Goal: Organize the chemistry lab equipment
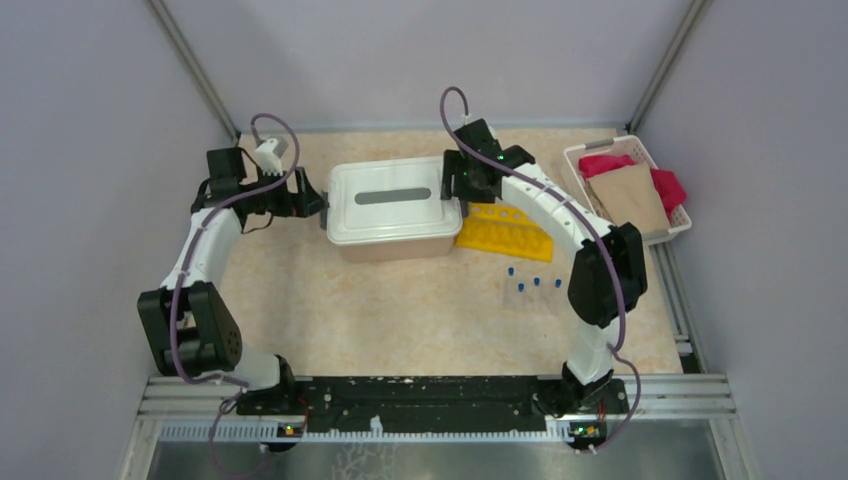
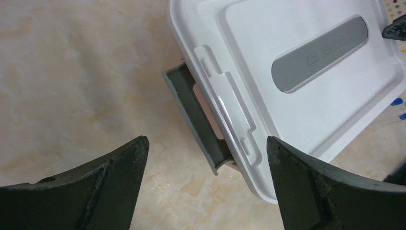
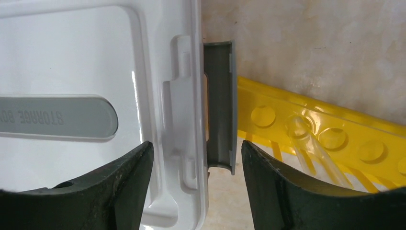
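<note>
A white lidded storage box stands mid-table with a grey latch on each end. My left gripper is at its left end, open, its jaws spread wide around the left latch without touching it. My right gripper is at the right end, open, its jaws straddling the lid's edge and the right latch. A yellow holed tube rack lies just right of the box, with a clear tube in it. Four small blue-capped tubes lie loose in front of the rack.
A white basket holding pink and tan cloths sits at the back right corner. Grey walls enclose the table on three sides. The arm bases and a black rail run along the near edge.
</note>
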`<state>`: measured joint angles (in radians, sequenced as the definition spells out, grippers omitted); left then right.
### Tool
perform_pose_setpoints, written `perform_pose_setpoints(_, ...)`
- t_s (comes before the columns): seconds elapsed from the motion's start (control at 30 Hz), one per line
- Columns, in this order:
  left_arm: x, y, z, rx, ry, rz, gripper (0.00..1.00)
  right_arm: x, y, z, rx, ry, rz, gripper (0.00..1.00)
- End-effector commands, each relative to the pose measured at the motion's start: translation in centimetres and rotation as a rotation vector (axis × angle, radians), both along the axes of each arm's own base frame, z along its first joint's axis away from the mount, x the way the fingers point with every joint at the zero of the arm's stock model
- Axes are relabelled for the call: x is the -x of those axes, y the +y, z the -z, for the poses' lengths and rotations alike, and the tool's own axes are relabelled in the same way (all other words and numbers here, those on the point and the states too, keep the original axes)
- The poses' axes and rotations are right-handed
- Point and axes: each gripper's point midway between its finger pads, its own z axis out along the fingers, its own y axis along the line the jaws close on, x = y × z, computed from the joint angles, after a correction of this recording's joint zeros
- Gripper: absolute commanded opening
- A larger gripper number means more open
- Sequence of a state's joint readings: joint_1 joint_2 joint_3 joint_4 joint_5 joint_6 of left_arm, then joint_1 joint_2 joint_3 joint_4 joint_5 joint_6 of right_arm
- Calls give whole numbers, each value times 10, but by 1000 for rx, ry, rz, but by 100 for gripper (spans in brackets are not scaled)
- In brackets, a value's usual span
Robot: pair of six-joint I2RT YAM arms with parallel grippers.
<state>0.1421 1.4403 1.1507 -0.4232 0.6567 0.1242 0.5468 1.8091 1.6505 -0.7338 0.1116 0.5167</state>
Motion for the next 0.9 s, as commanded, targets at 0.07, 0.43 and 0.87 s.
perform_pose_setpoints(0.07,8,-26,15,211,135,62,99,-5,-7,-15,7,-47,7,67)
perform_pose_setpoints(0.43,13,-31,56,238,195,104,99,-4,-3,-8,-1,-24,-6,74)
perform_pose_setpoints(0.87,12,-51,14,367,122,246,78,-3,-1,-10,-16,-24,-18,71)
